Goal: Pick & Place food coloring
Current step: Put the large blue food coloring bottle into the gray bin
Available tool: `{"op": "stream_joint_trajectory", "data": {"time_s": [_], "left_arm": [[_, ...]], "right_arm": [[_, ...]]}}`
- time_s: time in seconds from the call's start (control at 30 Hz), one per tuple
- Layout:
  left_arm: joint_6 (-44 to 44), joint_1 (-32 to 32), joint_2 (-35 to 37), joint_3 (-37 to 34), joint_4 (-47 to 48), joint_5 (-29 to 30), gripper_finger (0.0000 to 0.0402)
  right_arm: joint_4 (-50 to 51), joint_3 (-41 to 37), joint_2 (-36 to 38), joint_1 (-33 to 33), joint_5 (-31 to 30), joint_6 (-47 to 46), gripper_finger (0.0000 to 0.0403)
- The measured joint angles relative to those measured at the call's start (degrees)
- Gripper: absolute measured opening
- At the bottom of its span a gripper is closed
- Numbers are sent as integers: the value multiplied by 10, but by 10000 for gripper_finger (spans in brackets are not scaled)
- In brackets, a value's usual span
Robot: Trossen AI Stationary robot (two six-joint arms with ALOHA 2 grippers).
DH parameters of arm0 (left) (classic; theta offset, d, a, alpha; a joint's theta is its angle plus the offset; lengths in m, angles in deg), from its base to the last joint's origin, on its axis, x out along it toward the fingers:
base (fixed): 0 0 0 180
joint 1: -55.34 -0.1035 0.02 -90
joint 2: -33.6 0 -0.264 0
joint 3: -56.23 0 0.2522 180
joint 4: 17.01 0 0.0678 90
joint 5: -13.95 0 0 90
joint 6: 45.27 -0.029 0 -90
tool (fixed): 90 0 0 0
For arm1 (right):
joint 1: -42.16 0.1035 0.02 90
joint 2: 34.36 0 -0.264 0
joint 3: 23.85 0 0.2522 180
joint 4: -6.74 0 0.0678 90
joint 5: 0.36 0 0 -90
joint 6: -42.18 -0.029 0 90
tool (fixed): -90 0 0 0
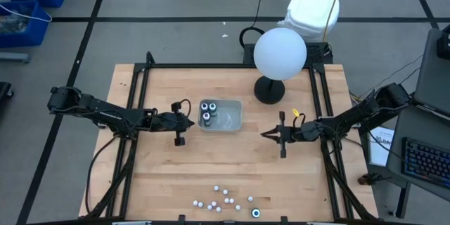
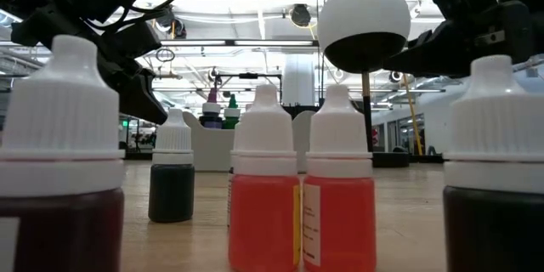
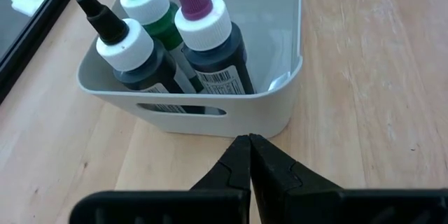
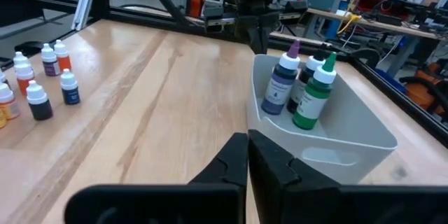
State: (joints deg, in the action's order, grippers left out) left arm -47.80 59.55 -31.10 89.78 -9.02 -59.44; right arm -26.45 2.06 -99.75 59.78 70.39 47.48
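Left arm: left gripper (image 1: 181, 121) hangs over the middle of the wooden tabletop (image 1: 155, 169), just left of the tray; fingers pressed together, holding nothing
Tray: grey plastic tray (image 1: 233, 116) at mid-tabletop, between the two arms; three dark bottles with long coloured nozzles (image 3: 175, 49) stand upright in its left end; the right end is bare
Food coloring: cluster of tiny white-capped bottles (image 1: 221, 199) near the front edge of the tabletop, all upright; one dark teal-ringed top (image 1: 256, 213) at the cluster's right end
Right arm: right gripper (image 1: 271, 135) right of the tray, fingers closed together, empty
Key relation: the cluster lies front and slightly left of the right gripper, well apart; it looks rather nearer than the left gripper; bottle axes vertical, so probably a descent from above
View differences: the low view shows red and dark liquids in the bottles (image 2: 265, 187); the left wrist view shows black, green and purple nozzles
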Motion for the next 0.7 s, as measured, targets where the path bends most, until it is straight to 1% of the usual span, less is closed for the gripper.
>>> {"op": "stream_joint_trajectory", "data": {"time_s": [0.2, 0.23, 0.33, 0.4, 0.47, 0.57, 0.63, 0.7], "left_arm": [[0, 0, 0, 0, 0, 0, 10], [0, 0, 0, 0, 0, 0, 10], [0, 0, 0, 0, 0, 0, 10], [-2, 0, 0, 0, 0, 0, 10], [-2, 0, 0, 0, 0, 0, 10], [-13, 1, 0, 0, 0, -2, 10], [-45, 5, 0, 0, 0, -19, 10], [-75, 14, 0, 0, -5, -58, 10]], "right_arm": [[0, 0, 0, 0, 1, 0, 4], [0, 0, 0, 0, 11, 0, 4], [0, 0, 0, 0, 79, -3, 4], [0, 0, 0, 1, 105, -2, 4], [-6, 0, 0, 1, 93, -1, 4], [-15, 0, 0, 1, 58, 0, 4], [-12, 0, 0, 1, 58, 0, 4], [-13, 0, 0, 1, 60, 0, 4]]}}
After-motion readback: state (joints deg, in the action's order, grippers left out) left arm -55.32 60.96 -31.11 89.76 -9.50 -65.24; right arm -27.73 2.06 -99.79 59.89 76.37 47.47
